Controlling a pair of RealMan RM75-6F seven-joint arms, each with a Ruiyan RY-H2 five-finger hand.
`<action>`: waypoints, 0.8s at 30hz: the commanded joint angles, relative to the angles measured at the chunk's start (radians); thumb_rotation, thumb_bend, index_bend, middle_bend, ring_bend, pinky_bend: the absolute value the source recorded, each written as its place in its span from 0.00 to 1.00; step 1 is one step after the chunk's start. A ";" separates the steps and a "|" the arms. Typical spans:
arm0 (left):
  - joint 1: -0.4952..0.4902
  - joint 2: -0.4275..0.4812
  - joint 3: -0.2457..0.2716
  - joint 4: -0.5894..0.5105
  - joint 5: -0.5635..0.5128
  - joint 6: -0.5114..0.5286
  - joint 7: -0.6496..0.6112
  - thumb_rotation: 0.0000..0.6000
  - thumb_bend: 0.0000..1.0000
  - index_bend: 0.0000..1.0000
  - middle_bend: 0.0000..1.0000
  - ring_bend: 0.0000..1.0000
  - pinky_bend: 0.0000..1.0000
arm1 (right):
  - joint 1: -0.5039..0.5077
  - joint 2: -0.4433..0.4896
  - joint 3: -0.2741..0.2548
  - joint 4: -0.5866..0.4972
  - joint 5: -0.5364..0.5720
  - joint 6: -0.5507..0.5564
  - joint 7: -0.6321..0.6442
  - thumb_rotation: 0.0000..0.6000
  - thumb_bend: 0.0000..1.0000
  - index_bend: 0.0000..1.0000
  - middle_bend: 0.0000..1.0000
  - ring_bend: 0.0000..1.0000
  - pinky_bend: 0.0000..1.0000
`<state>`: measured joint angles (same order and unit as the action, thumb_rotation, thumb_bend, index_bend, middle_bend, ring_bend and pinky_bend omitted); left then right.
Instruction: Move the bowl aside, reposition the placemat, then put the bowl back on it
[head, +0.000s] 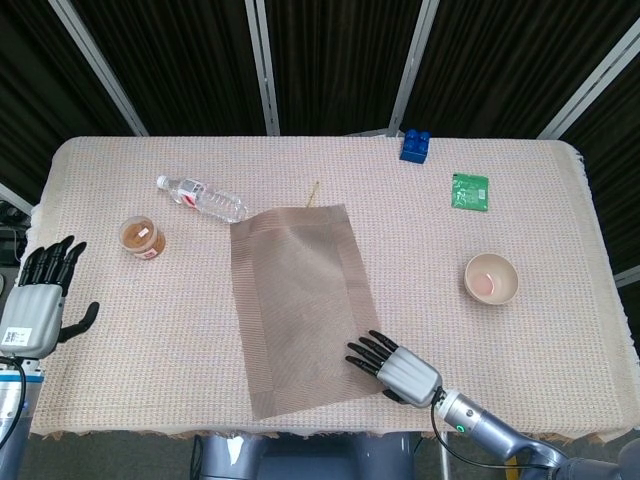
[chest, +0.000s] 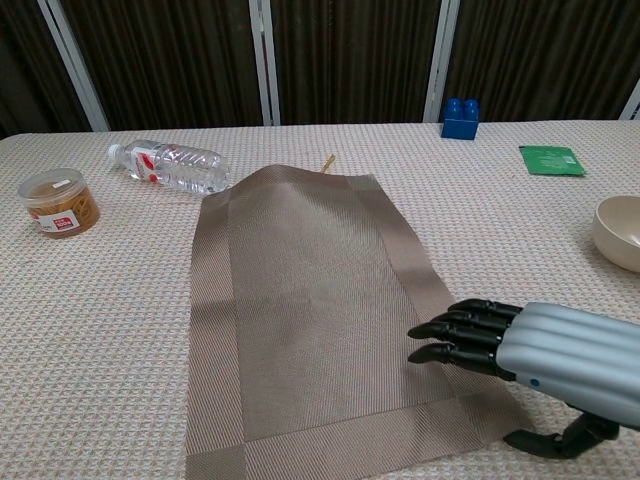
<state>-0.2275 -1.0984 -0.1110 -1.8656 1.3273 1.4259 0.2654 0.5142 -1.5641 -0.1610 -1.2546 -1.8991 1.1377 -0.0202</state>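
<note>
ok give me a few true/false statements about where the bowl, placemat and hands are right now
1. The bowl sits on the placemat. False: it stands on the tablecloth to the right of the mat, apart from it.
2. The right hand has its fingers over the mat's near right corner. True.
3. The left hand holds the water bottle. False: it holds nothing, at the table's left edge, far from the bottle.
4. The bottle lies on its side beyond the mat's far left corner. True.
5. The blue block rests on the mat. False: it is at the table's far edge.
</note>
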 joint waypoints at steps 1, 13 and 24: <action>0.000 -0.001 0.001 0.001 0.001 -0.001 0.000 1.00 0.37 0.00 0.00 0.00 0.00 | 0.001 -0.004 -0.005 0.010 0.000 0.006 0.004 1.00 0.30 0.12 0.00 0.00 0.00; 0.001 -0.002 0.002 0.000 0.007 -0.004 0.000 1.00 0.37 0.00 0.00 0.00 0.00 | 0.004 -0.019 -0.013 0.032 0.009 0.024 0.025 1.00 0.37 0.41 0.00 0.00 0.00; 0.005 -0.001 0.004 -0.005 0.016 0.000 -0.002 1.00 0.37 0.00 0.00 0.00 0.00 | 0.001 -0.032 -0.018 0.046 0.009 0.048 0.050 1.00 0.43 0.62 0.00 0.00 0.00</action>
<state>-0.2222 -1.0990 -0.1067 -1.8705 1.3430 1.4254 0.2630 0.5163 -1.5948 -0.1784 -1.2099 -1.8891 1.1832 0.0268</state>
